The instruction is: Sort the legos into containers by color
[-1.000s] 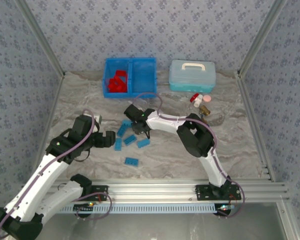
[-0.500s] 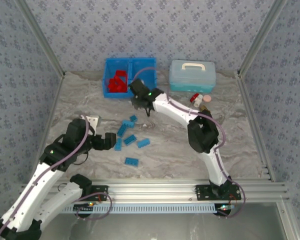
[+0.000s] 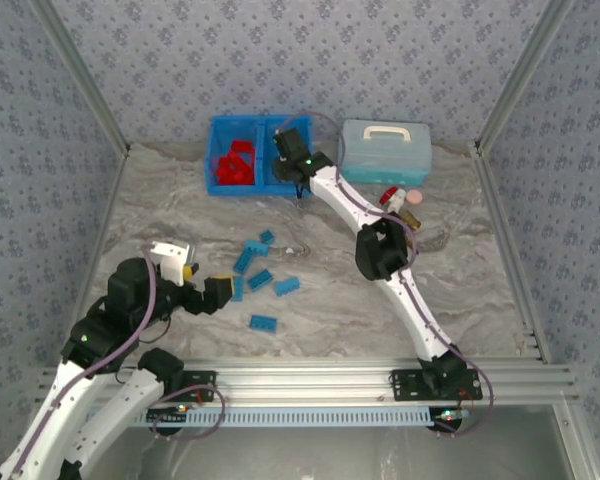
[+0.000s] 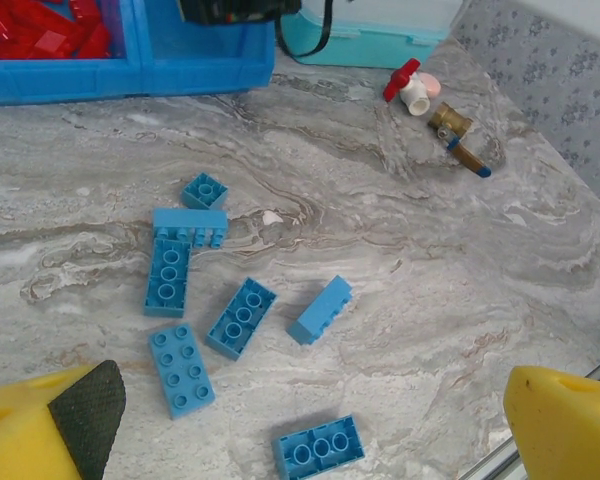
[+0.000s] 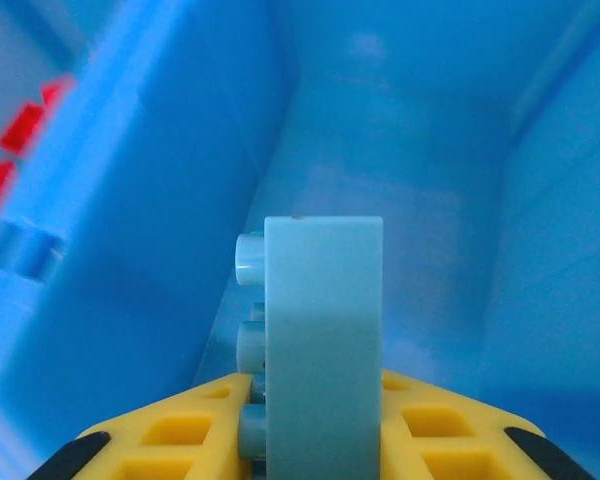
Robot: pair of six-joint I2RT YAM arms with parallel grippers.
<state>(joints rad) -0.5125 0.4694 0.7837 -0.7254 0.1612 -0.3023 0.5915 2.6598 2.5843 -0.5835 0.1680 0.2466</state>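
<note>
Right gripper (image 5: pixel 325 430) clamped on a blue lego (image 5: pixel 325 320) over the bin's right compartment (image 5: pixel 410 150); released near the divider (image 5: pixel 160 200), it could bounce among the reds (image 5: pixel 25 125).

Both arms, the left arm (image 3: pixel 90 345) and the right arm (image 3: pixel 405 295), have smooth white link shells with black rounded joint housings between them. Each one stands on a black base plate that is bolted to the aluminium rail (image 3: pixel 310 378). A thin purple-grey cable starts at the rail and runs along every link, making loose loops at the joints. At the end of the right arm farthest from the rail, a small green light sits on the black wrist block. The left gripper (image 3: pixel 213 290) is wide open and holds nothing. The fingers (image 5: pixel 180 440) of both grippers are bright yellow plastic with hollow pockets and black rough pads (image 4: pixel 85 415).
</note>
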